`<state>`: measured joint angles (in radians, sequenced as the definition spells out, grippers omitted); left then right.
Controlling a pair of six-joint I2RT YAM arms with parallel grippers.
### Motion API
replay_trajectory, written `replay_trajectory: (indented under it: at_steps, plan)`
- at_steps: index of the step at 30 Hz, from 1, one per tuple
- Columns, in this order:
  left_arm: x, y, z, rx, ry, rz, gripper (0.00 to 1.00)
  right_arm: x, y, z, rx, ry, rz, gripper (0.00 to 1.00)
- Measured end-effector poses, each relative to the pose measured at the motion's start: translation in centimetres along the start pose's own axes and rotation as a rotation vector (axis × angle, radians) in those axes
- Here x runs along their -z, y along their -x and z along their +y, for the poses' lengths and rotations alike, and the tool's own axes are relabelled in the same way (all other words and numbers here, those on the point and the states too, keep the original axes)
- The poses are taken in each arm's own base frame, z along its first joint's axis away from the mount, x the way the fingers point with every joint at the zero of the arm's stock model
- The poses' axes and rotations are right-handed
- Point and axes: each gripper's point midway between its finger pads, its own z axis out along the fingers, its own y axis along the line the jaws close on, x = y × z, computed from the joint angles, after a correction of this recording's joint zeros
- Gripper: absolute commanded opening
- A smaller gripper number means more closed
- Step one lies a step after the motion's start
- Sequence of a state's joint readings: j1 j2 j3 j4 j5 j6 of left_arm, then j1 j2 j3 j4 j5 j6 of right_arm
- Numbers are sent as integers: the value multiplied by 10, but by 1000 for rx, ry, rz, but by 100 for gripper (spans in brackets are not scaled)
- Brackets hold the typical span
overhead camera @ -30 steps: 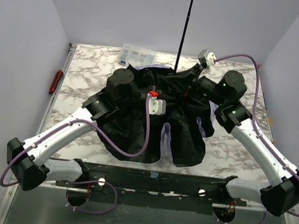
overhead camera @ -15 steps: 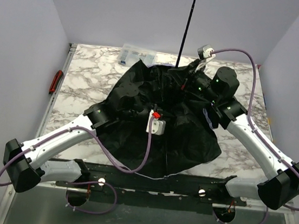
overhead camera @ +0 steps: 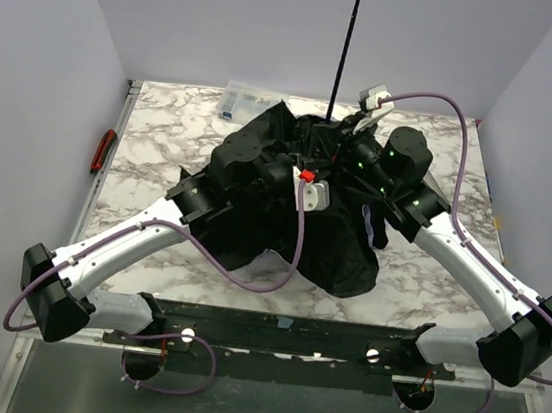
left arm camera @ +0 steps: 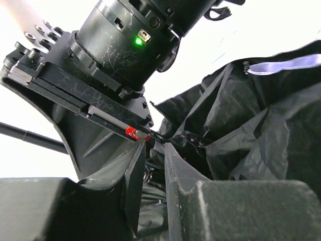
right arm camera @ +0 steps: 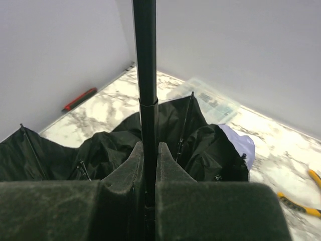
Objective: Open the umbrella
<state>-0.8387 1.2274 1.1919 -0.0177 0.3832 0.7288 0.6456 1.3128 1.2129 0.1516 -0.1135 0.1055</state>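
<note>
Right wrist view: the right gripper clamps the upright shaft of the umbrella. The left gripper sits narrowly parted amid black canopy; I can't tell whether it grips anything.

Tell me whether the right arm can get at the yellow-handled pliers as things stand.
Probably not yet: the right gripper is clamped on the umbrella shaft, holding it upright. The pliers lie uncovered off to its side, so it would have to let go first.
</note>
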Motion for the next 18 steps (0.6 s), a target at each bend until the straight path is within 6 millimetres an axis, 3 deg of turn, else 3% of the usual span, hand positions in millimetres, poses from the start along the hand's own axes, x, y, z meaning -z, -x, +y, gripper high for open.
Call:
replay_trajectory:
  at_steps: [7,12,18]
  plan:
    - [-14,-18,-1,-34,18,82,20,1,-3,-19,26,-94,9,1]
    - [-31,-38,-31,-52,-59,115,17,-3,1,-2,3,-49,-2,1]
    - [-32,-58,-51,-45,-101,155,13,-3,1,1,-1,-41,-1,1]
